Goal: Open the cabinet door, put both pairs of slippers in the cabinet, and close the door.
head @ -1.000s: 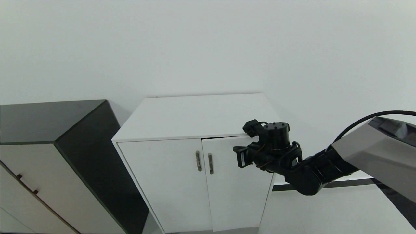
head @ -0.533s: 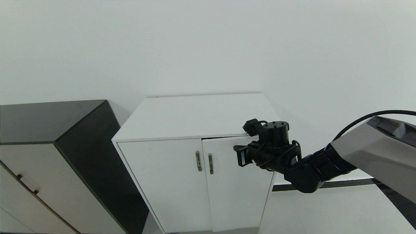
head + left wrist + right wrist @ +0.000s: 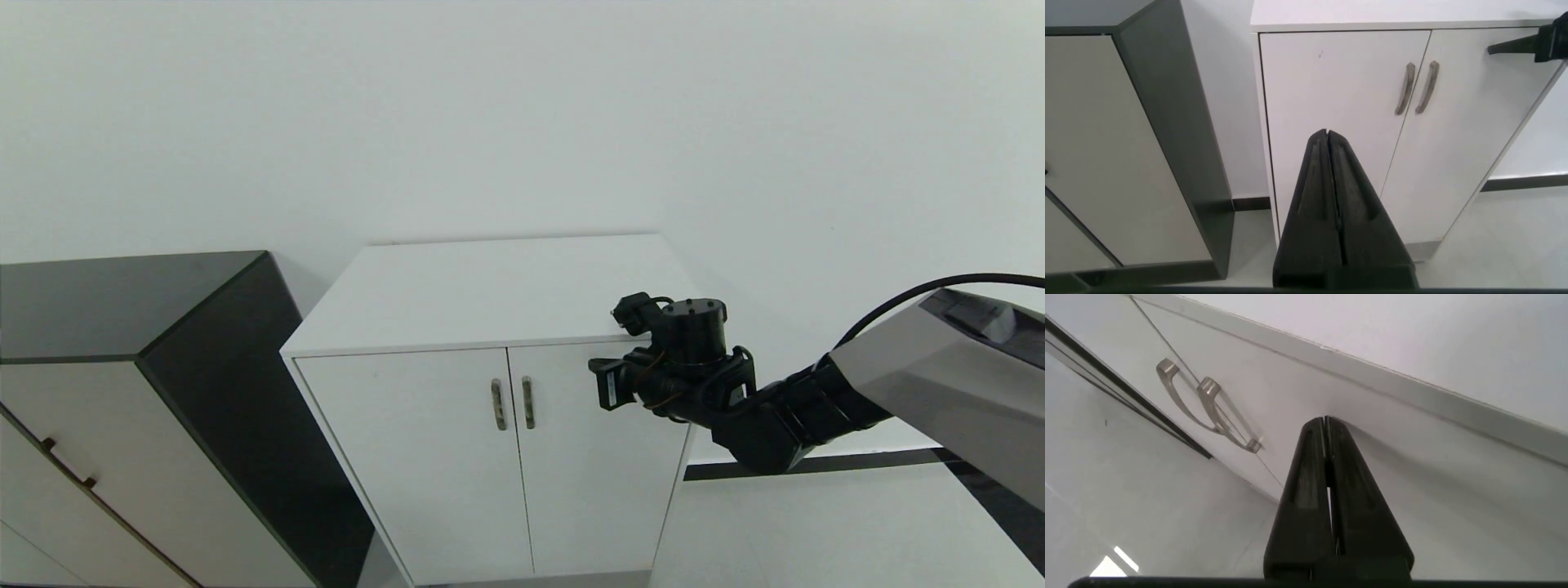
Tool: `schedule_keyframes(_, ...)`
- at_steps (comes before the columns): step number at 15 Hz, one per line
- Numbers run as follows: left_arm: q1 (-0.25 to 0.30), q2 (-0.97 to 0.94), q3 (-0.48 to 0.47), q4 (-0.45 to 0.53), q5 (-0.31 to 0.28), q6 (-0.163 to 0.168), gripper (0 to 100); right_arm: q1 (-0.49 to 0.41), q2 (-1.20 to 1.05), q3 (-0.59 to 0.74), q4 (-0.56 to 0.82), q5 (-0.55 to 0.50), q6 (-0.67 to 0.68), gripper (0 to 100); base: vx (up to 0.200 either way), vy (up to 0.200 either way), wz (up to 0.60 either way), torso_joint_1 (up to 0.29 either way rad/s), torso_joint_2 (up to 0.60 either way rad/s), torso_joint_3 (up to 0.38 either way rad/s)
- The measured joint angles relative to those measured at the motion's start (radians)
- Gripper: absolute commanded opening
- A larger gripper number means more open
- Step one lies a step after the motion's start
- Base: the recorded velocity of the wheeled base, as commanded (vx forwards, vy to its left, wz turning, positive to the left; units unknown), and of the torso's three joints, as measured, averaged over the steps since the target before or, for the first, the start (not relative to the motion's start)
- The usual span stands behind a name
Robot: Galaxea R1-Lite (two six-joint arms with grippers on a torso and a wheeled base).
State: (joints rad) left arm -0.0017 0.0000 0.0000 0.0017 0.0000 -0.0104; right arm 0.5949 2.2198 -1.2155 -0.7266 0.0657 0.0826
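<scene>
White cabinet's right door (image 3: pixel 600 482) went from ajar to flush.
Clenched empty like the left gripper (image 3: pixel 1328 135), the right gripper (image 3: pixel 1327 423) apparently pushed it; closing done.

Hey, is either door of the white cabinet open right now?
No, the left door and right door both sit flush with the white cabinet front, their handles side by side.

No lettering, label, number or sign can be read on the white cabinet (image 3: pixel 490 286), nor on the dark cabinet (image 3: pixel 122 302) at nine o'clock.
</scene>
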Motion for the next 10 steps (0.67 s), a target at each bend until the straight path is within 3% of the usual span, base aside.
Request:
schedule_keyframes(5, 0.000, 0.000, 0.000, 0.000, 0.000, 0.001, 0, -0.006, -0.022, 0.042, 0.001, 0.000, 0.000, 0, 0.000, 0.000, 0.00, 0.000, 0.00, 0.000)
schedule_keyframes(10, 0.000, 0.000, 0.000, 0.000, -0.001, 0.003, 0, 0.000, -0.173, 0.272, -0.003, -0.002, -0.003, 0, 0.000, 0.000, 0.00, 0.000, 0.00, 0.000)
